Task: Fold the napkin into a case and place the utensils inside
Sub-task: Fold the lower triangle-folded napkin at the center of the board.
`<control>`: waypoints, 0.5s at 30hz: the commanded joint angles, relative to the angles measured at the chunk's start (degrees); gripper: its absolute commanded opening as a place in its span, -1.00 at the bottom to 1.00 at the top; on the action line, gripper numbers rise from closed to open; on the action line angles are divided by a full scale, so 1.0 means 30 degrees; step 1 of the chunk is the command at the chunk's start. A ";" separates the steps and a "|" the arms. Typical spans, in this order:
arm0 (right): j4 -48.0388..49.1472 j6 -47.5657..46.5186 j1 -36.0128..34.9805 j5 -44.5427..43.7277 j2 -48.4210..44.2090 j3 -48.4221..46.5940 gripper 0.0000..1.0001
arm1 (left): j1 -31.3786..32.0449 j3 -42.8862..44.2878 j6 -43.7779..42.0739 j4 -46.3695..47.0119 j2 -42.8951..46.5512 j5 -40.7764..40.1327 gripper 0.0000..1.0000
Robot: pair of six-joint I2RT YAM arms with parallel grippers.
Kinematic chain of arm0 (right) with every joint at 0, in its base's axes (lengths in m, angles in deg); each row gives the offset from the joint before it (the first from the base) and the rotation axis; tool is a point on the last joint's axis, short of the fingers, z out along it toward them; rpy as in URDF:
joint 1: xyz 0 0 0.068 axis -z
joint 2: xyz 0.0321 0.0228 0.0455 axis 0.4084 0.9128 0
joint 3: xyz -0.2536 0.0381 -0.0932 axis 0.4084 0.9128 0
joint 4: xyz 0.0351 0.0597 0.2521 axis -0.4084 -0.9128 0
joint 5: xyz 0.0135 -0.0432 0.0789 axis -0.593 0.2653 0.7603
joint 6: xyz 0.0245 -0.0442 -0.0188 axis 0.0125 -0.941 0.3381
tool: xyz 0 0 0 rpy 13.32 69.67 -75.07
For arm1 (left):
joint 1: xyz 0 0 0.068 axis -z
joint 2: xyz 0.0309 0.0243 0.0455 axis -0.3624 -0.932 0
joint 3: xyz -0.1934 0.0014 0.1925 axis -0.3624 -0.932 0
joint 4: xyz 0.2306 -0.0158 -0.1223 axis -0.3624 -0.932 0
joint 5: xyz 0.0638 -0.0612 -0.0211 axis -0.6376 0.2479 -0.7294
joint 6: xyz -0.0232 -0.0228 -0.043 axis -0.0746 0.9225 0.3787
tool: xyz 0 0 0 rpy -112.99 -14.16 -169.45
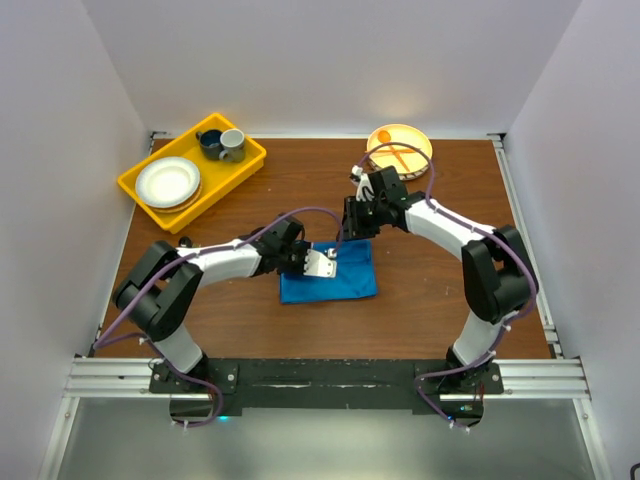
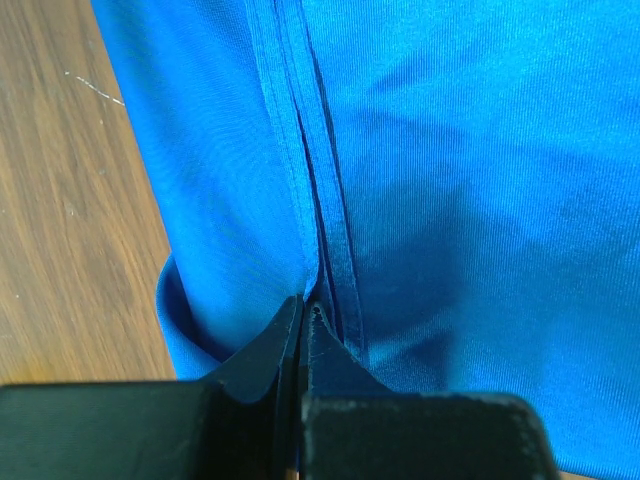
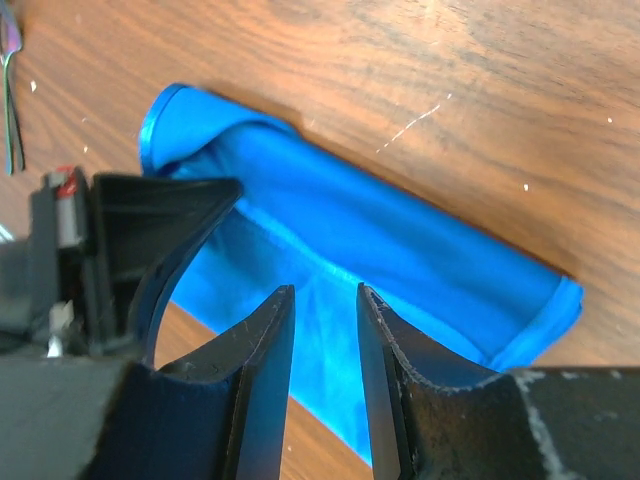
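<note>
**Item: napkin (image 1: 328,277).** Bright blue soft cloth with a fine knit sheen and a narrow stitched hem. It lies folded on the brown wooden counter (image 1: 430,300), near the middle, between the two arms.
- From above: a rough rectangle, a little wider than it is deep.
- Right wrist view: the napkin (image 3: 400,270) reads as a long band with a rounded fold along one long side. One hemmed corner lies flat on the wood; the opposite end is lifted and curled.
- Left wrist view: the napkin (image 2: 450,150) shows several hemmed edges stacked close together. They run in one line straight into the jaws, with soft creases to either side.

**Item: left gripper (image 2: 303,325).** Jaws pressed together, clamped on the stacked hems at the napkin's edge; the cloth puckers where it enters them.

**Item: right gripper (image 3: 325,335).** Jaws apart with nothing between them, poised over the napkin's blue surface.

**Item: metal utensil (image 3: 9,90).** Slim and shiny, on the counter beyond the lifted end of the napkin. It is cut off by the picture edge, so its type cannot be told.

**Other stock.**
- Yellow tray (image 1: 135,190), far left corner, holding white plates (image 1: 167,182) and two mugs (image 1: 222,143).
- Pale yellow plate (image 1: 400,147), at the far edge.
</note>
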 commanded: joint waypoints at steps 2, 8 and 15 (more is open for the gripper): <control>0.0765 0.1906 -0.0494 0.0735 -0.0568 0.0331 -0.29 | -0.0223 0.0046 -0.0158 -0.1916 -0.0750 0.0720 -1.00; 0.2319 0.4251 -0.1961 -0.0083 -0.0898 0.3586 -0.41 | -0.0370 -0.0130 0.0486 -0.1887 -0.0779 0.0955 -1.00; 0.1795 0.3930 -0.2137 -0.2397 0.0537 0.3617 -0.58 | -0.0370 -0.0189 0.0985 -0.1711 -0.0138 0.0984 -1.00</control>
